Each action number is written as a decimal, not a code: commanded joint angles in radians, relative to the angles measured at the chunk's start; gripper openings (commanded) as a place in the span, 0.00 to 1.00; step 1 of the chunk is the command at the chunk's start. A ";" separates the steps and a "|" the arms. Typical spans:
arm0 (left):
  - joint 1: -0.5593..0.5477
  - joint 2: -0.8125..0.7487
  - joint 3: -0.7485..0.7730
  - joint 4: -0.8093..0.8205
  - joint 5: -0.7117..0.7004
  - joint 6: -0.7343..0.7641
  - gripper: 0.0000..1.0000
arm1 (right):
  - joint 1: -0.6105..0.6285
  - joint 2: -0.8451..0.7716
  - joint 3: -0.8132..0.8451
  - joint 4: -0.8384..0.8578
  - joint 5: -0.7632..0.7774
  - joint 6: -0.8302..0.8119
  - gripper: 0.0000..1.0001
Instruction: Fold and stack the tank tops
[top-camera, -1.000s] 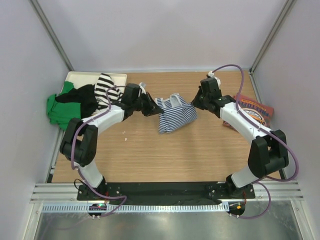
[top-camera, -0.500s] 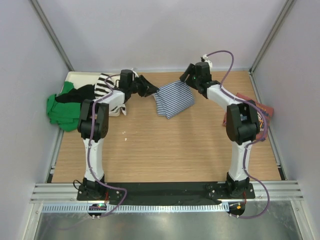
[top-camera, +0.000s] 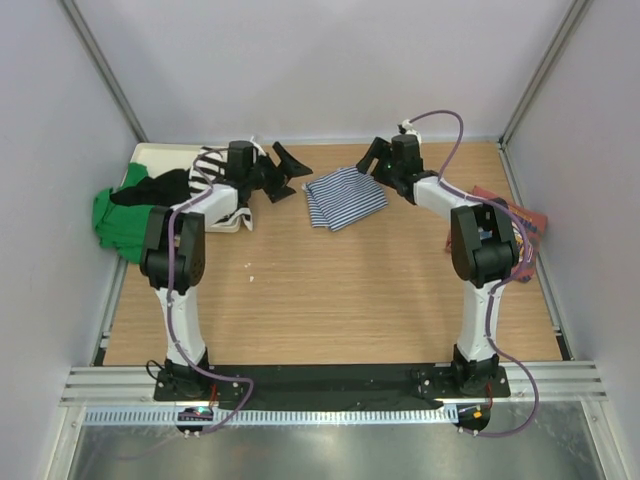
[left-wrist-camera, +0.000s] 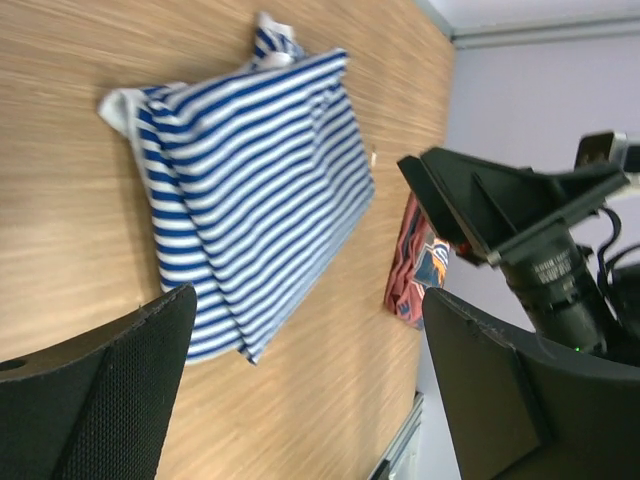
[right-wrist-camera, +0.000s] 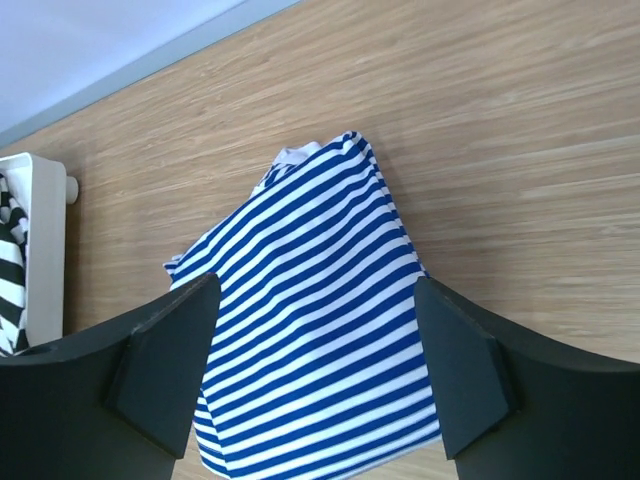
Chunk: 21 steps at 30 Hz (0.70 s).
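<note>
The navy-and-white striped tank top (top-camera: 345, 197) (left-wrist-camera: 250, 190) (right-wrist-camera: 320, 330) lies folded flat on the wooden table, at the far middle. My left gripper (top-camera: 295, 172) (left-wrist-camera: 310, 400) hovers just left of it, open and empty. My right gripper (top-camera: 371, 164) (right-wrist-camera: 315, 375) is at the top's far right corner, above the cloth, open and empty too. The brick-red tank top (top-camera: 508, 224) (left-wrist-camera: 418, 262) lies folded by the right edge of the table. More tops are heaped at the far left: green (top-camera: 118, 218), black (top-camera: 160, 190) and a wide black-and-white striped one (top-camera: 210, 170).
A white tray (top-camera: 170, 153) (right-wrist-camera: 45, 250) sits in the far left corner under the heap, and the green cloth hangs over the table's left edge. Grey walls close in the table on three sides. Bare wood stretches from the striped top to the arm bases.
Both grippers have opened and let go of the striped top. It was held up between them and now rests folded on the table, farther back. Both arms have reached toward the far wall.
</note>
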<state>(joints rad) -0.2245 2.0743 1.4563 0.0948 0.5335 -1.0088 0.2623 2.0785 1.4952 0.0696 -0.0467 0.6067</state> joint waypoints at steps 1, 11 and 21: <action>-0.027 -0.150 -0.069 0.010 -0.016 0.065 0.94 | 0.003 -0.072 0.013 -0.063 0.076 -0.097 0.86; -0.114 -0.394 -0.273 -0.092 -0.127 0.193 1.00 | -0.029 0.061 0.091 -0.177 -0.089 -0.153 0.83; -0.156 -0.587 -0.441 -0.092 -0.156 0.228 0.99 | -0.032 0.078 0.044 -0.154 -0.197 -0.093 0.77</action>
<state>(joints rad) -0.3645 1.5776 1.0412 -0.0051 0.3996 -0.8234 0.2268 2.1818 1.5654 -0.1204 -0.1902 0.4911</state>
